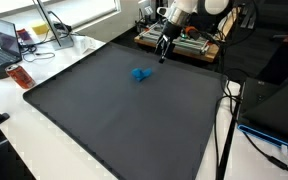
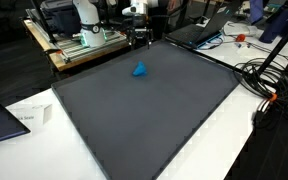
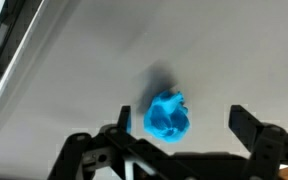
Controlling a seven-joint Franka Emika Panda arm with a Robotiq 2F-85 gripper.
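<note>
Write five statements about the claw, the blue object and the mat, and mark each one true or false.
1. The claw is open. True.
2. The claw grips the blue object. False: the object lies free on the mat, with the claw hanging above the surface.
3. The blue object rests on the dark mat. True.
4. The mat is bright red. False: it is dark grey.
5. A laptop stands off the mat, on the white table. True.
</note>
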